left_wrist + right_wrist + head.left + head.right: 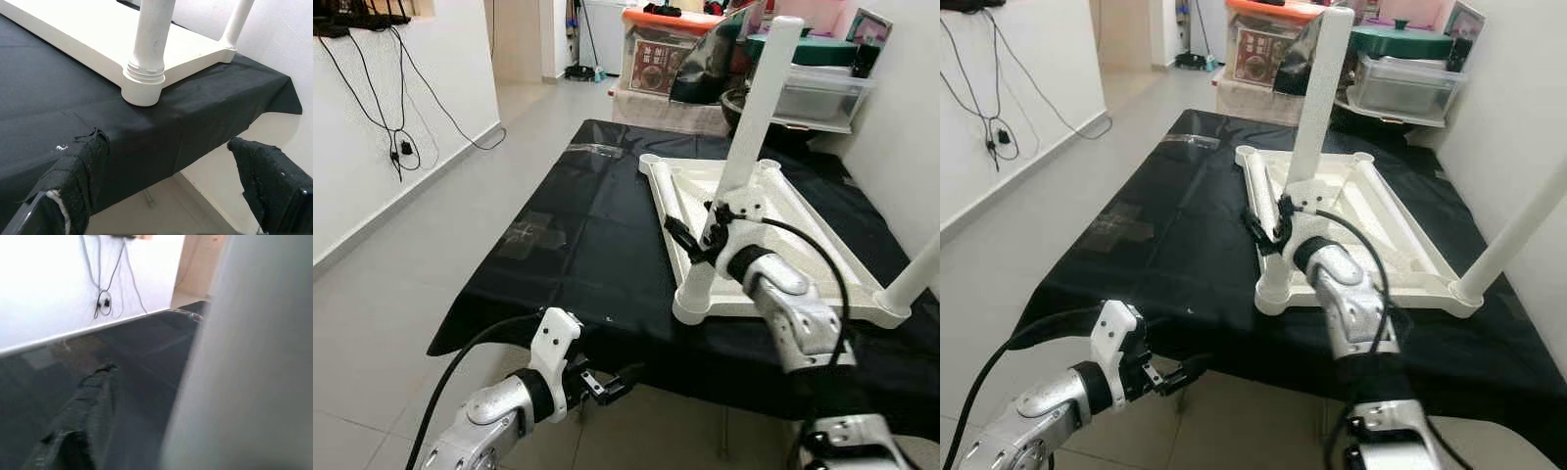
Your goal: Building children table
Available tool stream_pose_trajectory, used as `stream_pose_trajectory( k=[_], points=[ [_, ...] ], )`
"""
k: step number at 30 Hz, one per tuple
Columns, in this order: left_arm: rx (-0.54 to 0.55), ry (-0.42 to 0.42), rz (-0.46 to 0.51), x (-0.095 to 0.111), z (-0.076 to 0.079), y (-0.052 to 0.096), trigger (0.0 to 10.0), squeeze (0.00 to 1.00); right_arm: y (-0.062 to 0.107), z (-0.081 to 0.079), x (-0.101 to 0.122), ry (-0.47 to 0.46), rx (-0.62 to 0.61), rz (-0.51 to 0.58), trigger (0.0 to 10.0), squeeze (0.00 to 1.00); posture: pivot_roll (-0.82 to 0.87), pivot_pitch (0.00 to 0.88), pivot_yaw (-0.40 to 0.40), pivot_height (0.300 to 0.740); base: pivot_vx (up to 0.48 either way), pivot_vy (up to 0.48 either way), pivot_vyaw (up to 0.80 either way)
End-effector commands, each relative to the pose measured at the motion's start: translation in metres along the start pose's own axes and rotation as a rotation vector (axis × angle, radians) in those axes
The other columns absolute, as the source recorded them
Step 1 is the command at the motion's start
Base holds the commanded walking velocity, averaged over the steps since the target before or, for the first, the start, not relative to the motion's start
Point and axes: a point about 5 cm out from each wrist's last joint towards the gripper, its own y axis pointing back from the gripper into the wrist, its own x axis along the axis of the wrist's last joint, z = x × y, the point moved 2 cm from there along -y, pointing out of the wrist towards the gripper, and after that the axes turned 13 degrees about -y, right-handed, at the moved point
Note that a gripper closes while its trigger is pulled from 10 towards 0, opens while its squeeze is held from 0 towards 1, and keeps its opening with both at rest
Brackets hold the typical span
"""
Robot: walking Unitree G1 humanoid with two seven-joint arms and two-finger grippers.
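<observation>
The right gripper (700, 240) is open around a white table leg (756, 117) near its base, where the leg stands upright in the near-left corner socket of the upturned white tabletop (822, 257). In the right wrist view that leg (244, 362) is a pale blur close beside 1 black finger (78, 426).

The left gripper (612, 384) hangs low in front of the near edge of the black cloth (578, 245), its 2 fingers (73, 181) spread wide and holding nothing.

The tabletop lies underside up on the cloth, toward the right wall. A 2nd leg (918, 276) rises tilted from its near-right corner, and a 3rd white leg (1255, 196) lies flat along its left rim.

Beyond the cloth stand storage containers: a clear plastic bin (818, 93) with a green lid (822, 49) on top, and a box with an orange lid (668, 20); their contents cannot be made out. Black cables (396, 117) hang down the left wall.
</observation>
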Motion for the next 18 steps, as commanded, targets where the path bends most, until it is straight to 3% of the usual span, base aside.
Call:
stream_pose_trajectory(
  k=[1, 2, 3, 4, 6, 7, 8, 9, 10, 11, 13, 14, 15, 16, 17, 18],
  points=[
    [-0.008, 0.017, -0.013, -0.005, 0.003, -0.002, 10.0, 0.0, -0.005, -0.009, -0.006, 0.043, 0.101, -0.05, 3.6, 0.0, 0.1, 0.0, -0.125, 0.74, 0.0, 0.0, 0.0],
    [-0.008, 0.017, -0.013, -0.005, 0.003, -0.002, 10.0, 0.0, -0.005, -0.009, -0.006, 0.043, 0.101, -0.05, 3.6, 0.0, 0.1, 0.0, -0.125, 0.74, 0.0, 0.0, 0.0],
    [-0.007, 0.016, -0.014, -0.005, 0.003, -0.002, 10.0, 0.0, -0.006, -0.007, -0.011, 0.058, 0.096, -0.077, 0.0, 0.0, 0.1, 0.0, -0.127, 0.74, 0.0, 0.0, 0.0],
    [-0.007, 0.016, -0.014, -0.005, 0.003, -0.002, 10.0, 0.0, -0.006, -0.007, -0.011, 0.058, 0.096, -0.077, 0.0, 0.0, 0.1, 0.0, -0.127, 0.74, 0.0, 0.0, 0.0],
    [-0.003, 0.027, -0.014, -0.005, 0.003, -0.001, 10.0, 0.0, -0.013, 0.032, -0.019, -0.049, -0.329, -0.101, 0.0, 0.0, 0.1, 0.0, -0.123, 0.74, 0.0, 0.0, 0.0],
    [-0.003, 0.027, -0.014, -0.005, 0.003, -0.001, 10.0, 0.0, -0.013, 0.032, -0.019, -0.049, -0.329, -0.101, 0.0, 0.0, 0.1, 0.0, -0.123, 0.74, 0.0, 0.0, 0.0],
    [-0.002, 0.029, -0.013, -0.005, 0.003, -0.001, 10.0, 0.0, -0.008, 0.051, -0.025, -0.136, -0.579, -0.099, 0.0, 0.0, 0.1, 0.0, -0.123, 0.74, 0.0, 0.0, 0.0],
    [-0.002, 0.029, -0.013, -0.005, 0.003, -0.001, 10.0, 0.0, -0.008, 0.051, -0.025, -0.136, -0.579, -0.099, 0.0, 0.0, 0.1, 0.0, -0.123, 0.74, 0.0, 0.0, 0.0],
    [-0.002, 0.024, -0.013, -0.004, 0.002, 0.0, 10.0, 0.0, 0.003, 0.063, -0.035, -0.224, -0.789, -0.106, 0.0, 0.0, 0.11, 0.0, -0.124, 0.74, 0.0, 0.0, 0.0],
    [-0.002, 0.016, -0.018, -0.004, 0.001, 0.001, 10.0, 0.0, 0.012, 0.065, -0.045, -0.281, -0.903, -0.115, 0.0, 0.0, 0.11, 0.0, -0.123, 0.74, 0.0, 0.0, 0.0],
    [0.001, 0.009, -0.023, -0.004, 0.0, 0.002, 10.0, 0.0, 0.016, 0.059, -0.052, -0.312, -0.944, -0.118, 0.0, 0.0, 0.12, 0.0, -0.12, 0.74, 0.0, 0.0, 0.0],
    [0.004, 0.008, -0.027, -0.005, -0.001, 0.004, 10.0, 0.0, 0.019, 0.048, -0.054, -0.308, -0.953, -0.105, 0.0, 0.0, 0.12, 0.0, -0.115, 0.74, 0.0, 0.0, 0.0],
    [0.007, 0.012, -0.03, -0.006, -0.002, 0.006, 10.0, 0.0, 0.015, 0.019, -0.056, -0.318, -0.857, -0.1, 10.0, 0.0, 0.11, 0.0, -0.105, 0.74, 0.0, 0.0, 0.0],
    [0.007, 0.012, -0.03, -0.006, -0.002, 0.006, 10.0, 0.0, 0.015, 0.019, -0.056, -0.318, -0.857, -0.1, 10.0, 0.0, 0.11, 0.0, -0.105, 0.74, 0.0, 0.0, 0.0],
    [0.004, 0.016, -0.031, -0.006, -0.001, 0.006, 10.0, 0.0, 0.011, 0.002, -0.056, -0.325, -0.788, -0.103, 10.0, 0.0, 0.1, 0.0, -0.098, 0.74, 0.0, 0.0, 0.0],
    [0.004, 0.016, -0.031, -0.006, -0.001, 0.006, 10.0, 0.0, 0.011, 0.002, -0.056, -0.325, -0.788, -0.103, 10.0, 0.0, 0.1, 0.0, -0.098, 0.74, 0.0, 0.0, 0.0]
  ],
)
